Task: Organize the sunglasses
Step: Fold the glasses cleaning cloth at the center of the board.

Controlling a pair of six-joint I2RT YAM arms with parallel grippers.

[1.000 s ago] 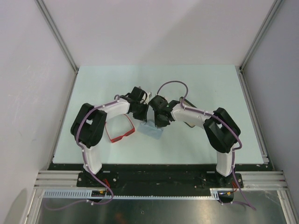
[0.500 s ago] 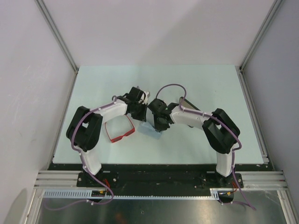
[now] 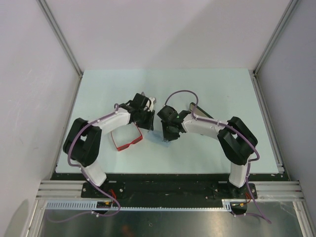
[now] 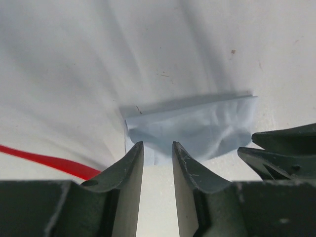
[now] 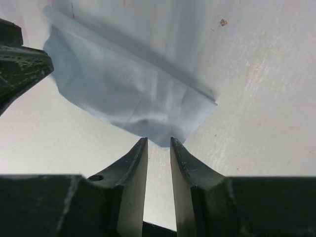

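The red sunglasses [image 3: 126, 138] lie on the table under my left forearm, and one thin red arm [image 4: 49, 160] shows in the left wrist view. The pale blue cloth [image 4: 192, 126] lies folded and flat between both grippers, and it also shows in the right wrist view [image 5: 123, 94]. My left gripper [image 3: 149, 126] is narrowly open with its tips [image 4: 158, 148] at the cloth's near-left edge. My right gripper [image 3: 166, 135] is narrowly open with its tips [image 5: 158, 143] at the cloth's corner. In the top view the grippers hide part of the cloth.
The black case [image 3: 194, 107] lies behind my right forearm, mostly hidden. The right gripper's fingers [image 4: 281, 148] show at the right of the left wrist view, and the left gripper's finger [image 5: 19, 64] shows at the left of the right wrist view. Grey walls stand around the pale table [image 3: 222, 89].
Both grippers have opened a little over the cloth, which still is partly covered in the top view. The left arm has risen slightly. The sunglasses have not moved.
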